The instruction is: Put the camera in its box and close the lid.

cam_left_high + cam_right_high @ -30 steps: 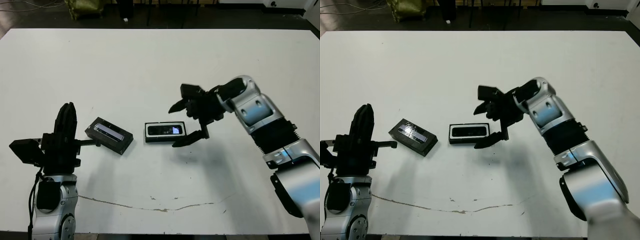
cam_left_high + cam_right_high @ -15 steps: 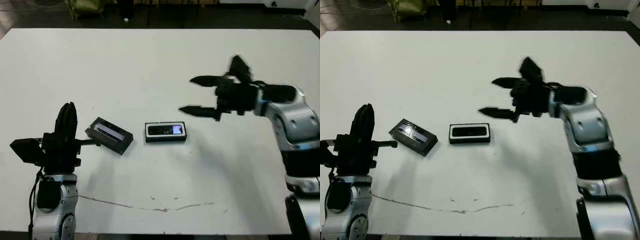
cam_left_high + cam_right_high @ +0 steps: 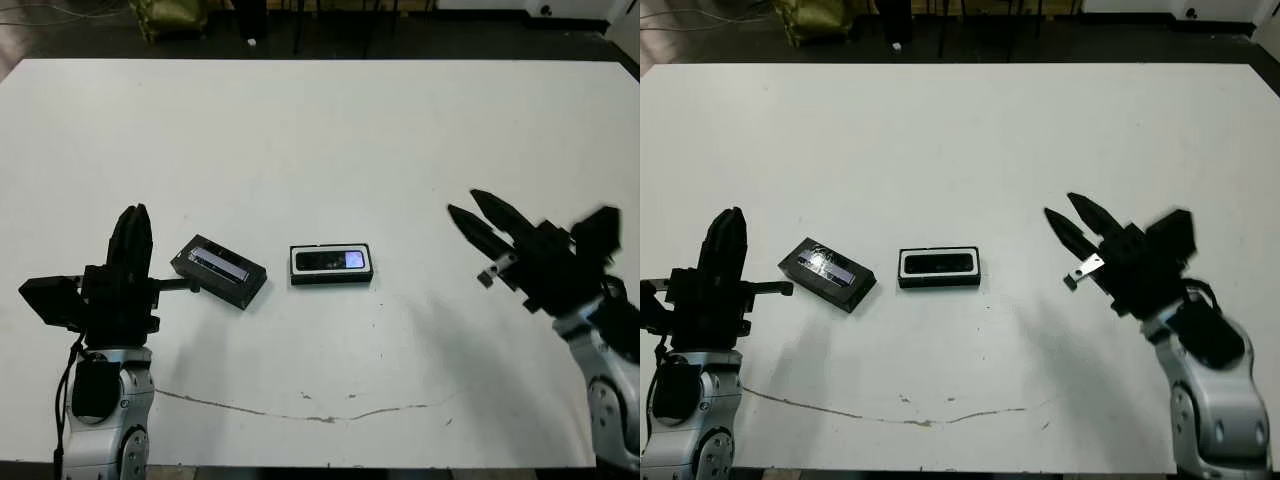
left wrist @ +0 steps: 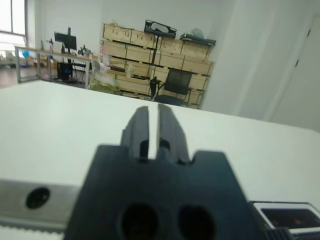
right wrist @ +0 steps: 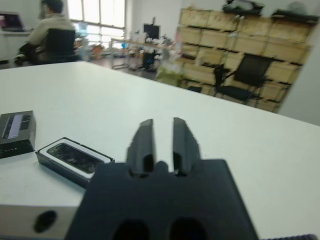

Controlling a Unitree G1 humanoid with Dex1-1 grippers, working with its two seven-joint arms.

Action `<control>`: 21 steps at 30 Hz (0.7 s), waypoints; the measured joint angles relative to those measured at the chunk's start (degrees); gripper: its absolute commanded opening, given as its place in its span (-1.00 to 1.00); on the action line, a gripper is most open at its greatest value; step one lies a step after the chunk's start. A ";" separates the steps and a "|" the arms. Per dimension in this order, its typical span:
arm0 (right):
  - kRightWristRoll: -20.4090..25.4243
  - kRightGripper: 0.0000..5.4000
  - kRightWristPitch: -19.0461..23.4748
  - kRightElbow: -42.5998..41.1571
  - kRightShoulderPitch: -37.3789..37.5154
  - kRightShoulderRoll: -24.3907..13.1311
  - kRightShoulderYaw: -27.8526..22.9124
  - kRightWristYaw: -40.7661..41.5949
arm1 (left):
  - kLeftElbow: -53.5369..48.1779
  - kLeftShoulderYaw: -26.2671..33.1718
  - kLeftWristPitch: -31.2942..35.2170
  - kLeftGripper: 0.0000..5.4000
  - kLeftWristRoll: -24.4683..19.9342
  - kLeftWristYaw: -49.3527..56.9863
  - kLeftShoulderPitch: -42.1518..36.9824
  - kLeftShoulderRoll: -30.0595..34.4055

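Note:
The slim black camera (image 3: 331,261) lies inside the box (image 3: 296,263), a shallow black tray with white lining near the table's middle. Left of it, apart and at an angle, the black lid (image 3: 218,270) rests flat with its shiny stripe up. My right gripper (image 3: 465,203) hovers well to the right of the box, pointing to the back left, past it, fingers a little open with nothing between them. My left gripper (image 3: 133,214) is held nearly level left of the lid, shut and holding nothing. The right wrist view shows the box (image 5: 75,159) and the lid (image 5: 17,127) to the left of its fingers.
A thin dark line (image 3: 300,410) runs across the table near its front edge. In the right wrist view a person (image 5: 50,25) sits beyond the table, and shelves of boxes (image 5: 240,30) and a chair (image 5: 245,77) stand behind it.
My right arm has pulled back from beside the box, moving right and toward the front edge. Its fingers have narrowed from wide open. The left arm, box and lid have not moved.

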 measured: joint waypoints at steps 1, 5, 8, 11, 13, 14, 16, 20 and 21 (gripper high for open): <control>-0.11 -0.99 -1.95 0.14 1.18 0.36 0.07 -0.30 | 0.14 0.57 -0.35 -1.00 0.15 -0.53 -0.45 0.98; -0.97 -0.99 -10.69 2.45 3.67 2.24 1.09 -1.35 | 0.49 3.21 -0.82 -1.00 0.00 -3.51 -2.82 5.56; -1.45 -0.99 -12.67 2.79 5.11 2.65 2.45 -2.62 | 0.07 5.47 0.40 -1.00 -1.26 -5.88 -4.49 9.80; -1.31 -0.99 -13.16 2.89 5.38 2.75 3.35 -3.28 | -1.65 7.12 4.52 -1.00 -3.30 -9.40 -5.54 14.94; -0.95 -0.99 -13.24 2.88 5.43 2.75 3.96 -3.30 | -3.39 8.23 7.95 -1.00 -4.03 -12.12 -5.69 19.38; -0.85 -0.99 -13.28 2.85 5.43 2.74 4.13 -3.35 | -4.20 8.71 9.52 -1.00 -4.06 -13.74 -5.70 21.86; -0.80 -0.99 -13.30 2.69 5.42 2.74 4.40 -3.79 | -4.85 9.67 11.45 -1.00 -4.66 -17.80 -6.06 26.77; -0.76 -0.99 -13.18 2.05 5.24 2.69 4.72 -4.96 | -3.89 9.81 13.17 -1.00 -5.08 -28.17 -10.39 37.72; -0.69 -0.99 -13.15 1.94 5.18 2.63 4.72 -5.15 | -3.55 9.19 13.69 -1.00 -4.83 -30.75 -12.18 40.74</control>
